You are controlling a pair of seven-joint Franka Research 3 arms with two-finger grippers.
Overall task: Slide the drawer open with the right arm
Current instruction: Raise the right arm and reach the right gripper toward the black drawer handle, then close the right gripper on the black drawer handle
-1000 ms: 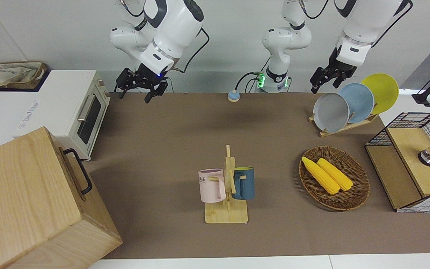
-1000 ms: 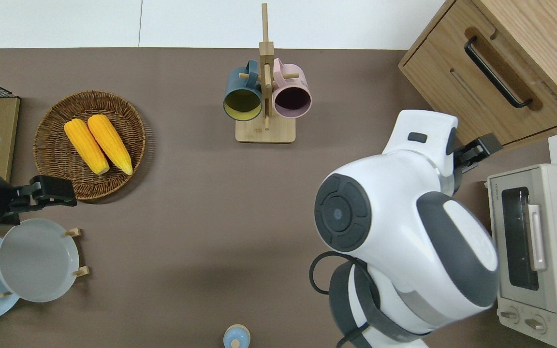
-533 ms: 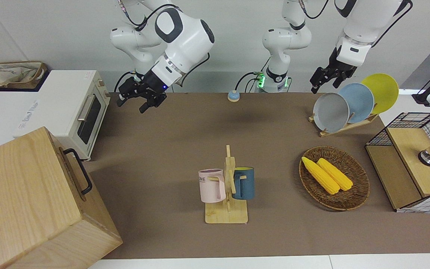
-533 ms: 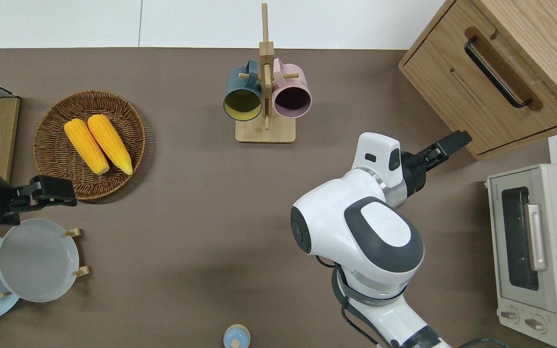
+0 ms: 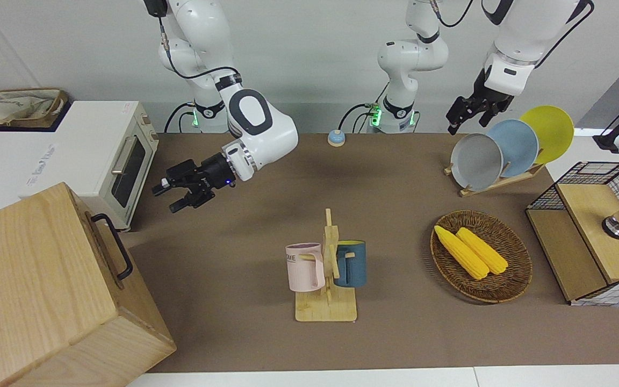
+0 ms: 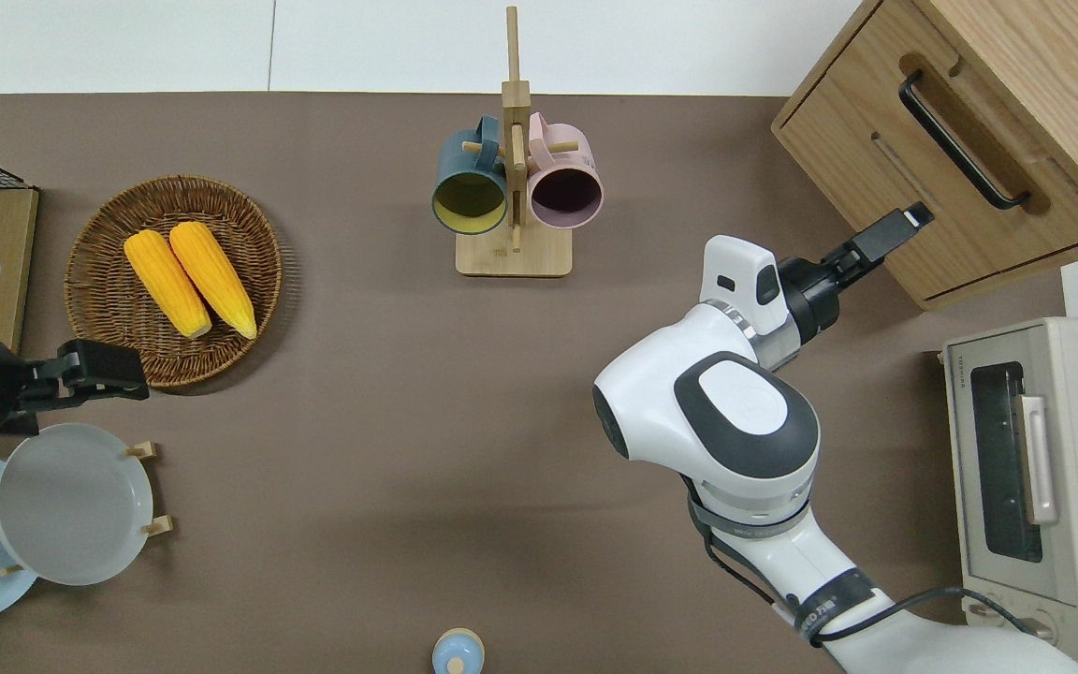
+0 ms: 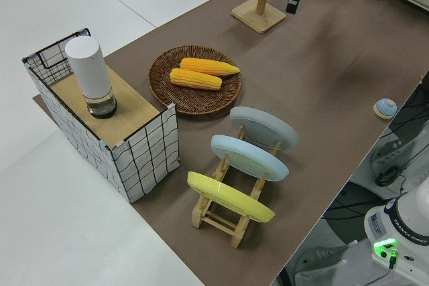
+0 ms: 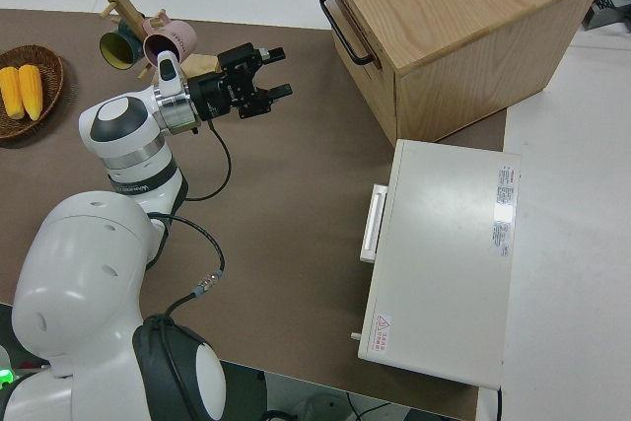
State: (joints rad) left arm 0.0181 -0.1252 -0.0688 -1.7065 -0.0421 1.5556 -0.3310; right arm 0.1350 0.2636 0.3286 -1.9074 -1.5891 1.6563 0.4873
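Note:
The drawer [image 6: 943, 178] is the light-wood front of the big pale box [image 5: 30, 279], with a black bar handle [image 6: 960, 140] that also shows in the front view [image 5: 114, 252] and the right side view [image 8: 346, 27]. It is shut flush. My right gripper [image 6: 904, 225] shows a blue light and is open and empty. It hangs in front of the drawer, pointing at it, short of the handle and touching nothing. It also shows in the front view [image 5: 167, 196] and the right side view [image 8: 277, 71]. My left arm is parked, its gripper [image 5: 465, 121] open.
A white toaster oven [image 6: 1016, 468] stands beside the box, nearer to the robots. A mug rack [image 5: 328, 269] stands mid-table. A basket with two corn cobs [image 5: 481, 255], a plate rack [image 5: 503, 150] and a wire-grid box [image 5: 594, 231] are at the left arm's end.
My right arm has swung down and out from near its base. Its gripper has moved lower and toward the drawer front. The left arm has not moved.

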